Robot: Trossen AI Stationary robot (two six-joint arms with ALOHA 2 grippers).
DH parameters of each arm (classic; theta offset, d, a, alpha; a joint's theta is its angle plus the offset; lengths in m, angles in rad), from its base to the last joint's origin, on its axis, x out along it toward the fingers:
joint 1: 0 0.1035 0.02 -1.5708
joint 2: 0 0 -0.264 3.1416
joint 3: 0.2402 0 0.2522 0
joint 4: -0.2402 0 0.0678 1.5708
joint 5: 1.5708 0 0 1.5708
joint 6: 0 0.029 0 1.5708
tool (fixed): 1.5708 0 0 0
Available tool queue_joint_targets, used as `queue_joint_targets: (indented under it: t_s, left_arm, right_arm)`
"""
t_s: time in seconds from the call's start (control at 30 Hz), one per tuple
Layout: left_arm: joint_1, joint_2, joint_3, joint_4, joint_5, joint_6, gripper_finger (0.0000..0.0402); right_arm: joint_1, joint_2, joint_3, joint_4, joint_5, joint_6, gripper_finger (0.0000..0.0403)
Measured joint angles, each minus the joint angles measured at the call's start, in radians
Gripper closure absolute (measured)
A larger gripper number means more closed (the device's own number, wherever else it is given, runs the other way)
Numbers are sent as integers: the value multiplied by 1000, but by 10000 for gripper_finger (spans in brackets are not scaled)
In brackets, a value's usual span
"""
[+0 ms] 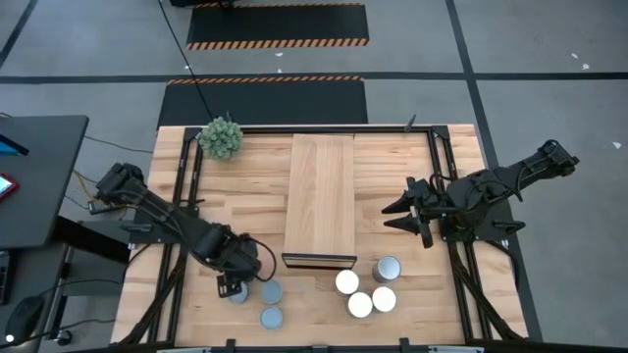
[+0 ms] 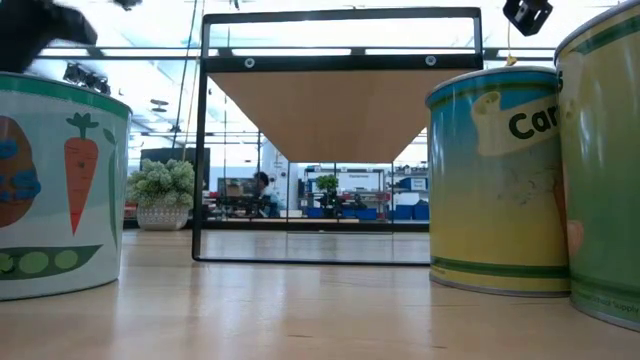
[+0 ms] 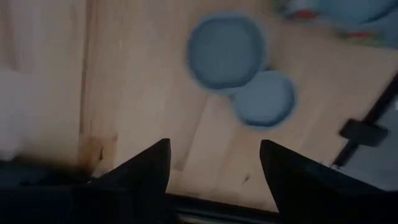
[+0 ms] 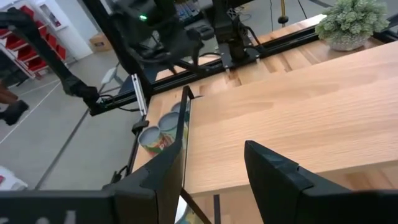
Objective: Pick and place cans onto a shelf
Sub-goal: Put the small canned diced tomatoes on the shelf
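Seven cans are all I can count from above, all near the front edge of the table (image 1: pixel 461 167), none on the shelf (image 1: pixel 321 186).

On the left, the left gripper (image 1: pixel 234 287) hangs low over the front left part of the table. Its fingers (image 3: pixel 149 165) are partly spread, with only bare wood between them. One blue-grey can (image 1: pixel 239 295) sits partly under it, and two more blue-grey cans (image 1: pixel 270 291) (image 1: pixel 271 317) stand just beside it.

The green plant ball (image 1: pixel 221 137) sits at the far left corner. The plank runs down the middle of the table, and its top is bare.

Right of its dark front edge stands a tight group of three white-topped cans (image 1: pixel 347 281) (image 1: pixel 360 304) (image 1: pixel 384 299), with a grey-topped can (image 1: pixel 388 269) touching them.

The right gripper (image 1: pixel 391 217) waits beside the shelf's right edge, pointing at it. Its fingers (image 4: pixel 168 168) stand a narrow gap apart and hold nothing.
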Motion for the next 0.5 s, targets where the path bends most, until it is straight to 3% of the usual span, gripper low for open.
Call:
queue_joint_targets:
  t_s: [0.23, 0.37, 0.5]
  left_arm:
    - [23, -44, -175, 154, 32, 5, 147]
    - [13, -25, -204, 153, 35, -15, 141]
    - [14, -23, -208, 204, 61, -24, 106]
  right_arm:
    - [0, 0, 0, 0, 8, 8, 224]
    - [0, 0, 0, -2, 8, 24, 224]
    - [0, 0, 0, -2, 8, 46, 224]
